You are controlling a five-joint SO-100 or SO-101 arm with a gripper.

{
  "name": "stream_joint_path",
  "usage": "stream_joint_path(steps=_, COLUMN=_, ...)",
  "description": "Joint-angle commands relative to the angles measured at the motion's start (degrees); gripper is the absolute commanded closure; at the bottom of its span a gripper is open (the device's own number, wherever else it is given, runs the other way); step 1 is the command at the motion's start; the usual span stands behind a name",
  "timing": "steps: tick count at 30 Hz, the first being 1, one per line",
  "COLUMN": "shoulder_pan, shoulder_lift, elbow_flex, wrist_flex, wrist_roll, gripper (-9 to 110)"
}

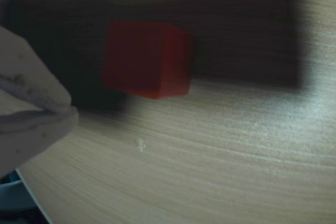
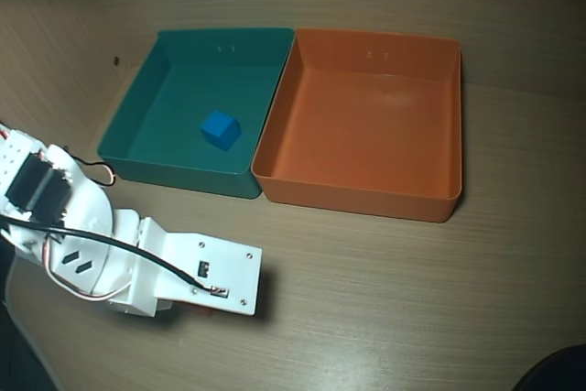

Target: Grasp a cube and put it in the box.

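Gripper state: closed and empty. Wrist view shows both pale fingers [image 1: 31,103] of mine at the left edge, blurred; their tips meet, with no gap between them. From overhead, my gripper is hidden under my white arm [image 2: 137,263], which lies low over the table [image 2: 385,299] at lower left.

Cube [image 1: 147,59]: sits on the wood-grain table in the wrist view, upper centre, right of my fingers and apart from them. It's in a dark shadow band, so it reads red-orange. Frame is motion-blurred, edges soft. Overhead doesn't show the cube; my arm covers that spot.

Box [image 2: 366,116]: orange tray, upper right of centre in the overhead view, nothing inside it. Its left wall touches the teal box [image 2: 183,98] beside it. A blue cube [image 2: 221,129] lies inside the teal one, near its middle.

My arm is below the teal box in the overhead view, near its front wall but not touching. A black cable [image 2: 128,249] runs along my arm's top.
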Motion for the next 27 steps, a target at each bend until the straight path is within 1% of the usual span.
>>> stream_joint_path(steps=1, shoulder_pan=-0.6, shoulder_lift=0.6, elbow_flex=-3.6, wrist_flex=-0.4, wrist_roll=-0.4, gripper=106)
stream_joint_path(steps=4, shoulder_pan=-0.4, shoulder_lift=1.0, elbow_flex=-3.6, wrist_flex=-0.4, wrist_roll=-0.2, gripper=105)
stream_joint_path(steps=7, shoulder_pan=-0.2, shoulder_lift=1.6, elbow_flex=-3.6, wrist_flex=-0.4, wrist_roll=0.2, gripper=99)
stream_joint_path(steps=14, shoulder_pan=0.2, shoulder_lift=1.6, elbow_flex=-3.7, wrist_flex=-0.4, wrist_roll=-0.8, gripper=67)
stream_joint_path(steps=18, shoulder_pan=0.2, shoulder_lift=1.6, elbow_flex=-3.7, wrist_flex=-0.4, wrist_roll=-0.8, gripper=55)
stream_joint_path(steps=21, shoulder_pan=0.3, shoulder_lift=1.6, elbow_flex=-3.8, wrist_flex=-0.5, wrist_roll=-0.8, gripper=51)
stream_joint_path(steps=27, shoulder_pan=0.3, shoulder_lift=-0.4, elbow_flex=-6.5, wrist_flex=-0.5, wrist_roll=-0.9, gripper=50)
